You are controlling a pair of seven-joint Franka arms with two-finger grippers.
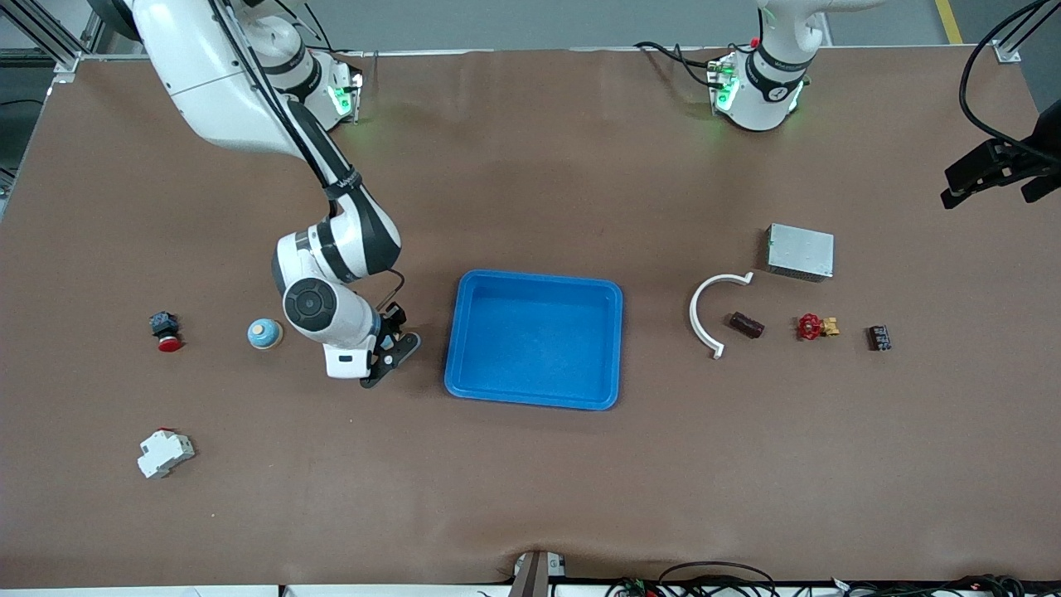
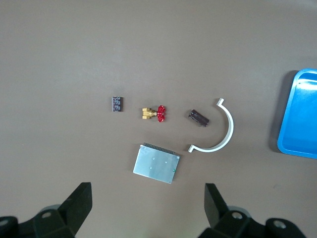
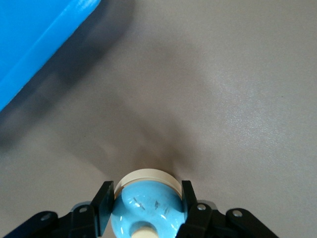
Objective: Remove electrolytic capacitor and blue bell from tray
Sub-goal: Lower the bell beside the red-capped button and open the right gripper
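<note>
In the right wrist view my right gripper is shut on the blue bell, cream base down, with the fingers pressed on both its sides. In the front view the right gripper hangs beside the blue tray, and a blue bell shows on the table beside that arm's wrist. The dark cylindrical capacitor lies toward the left arm's end, and also shows in the left wrist view. My left gripper is open and empty, high over the metal box.
Around the capacitor lie a white curved clip, the metal box, a red valve and a black chip. A red button and a white breaker lie toward the right arm's end.
</note>
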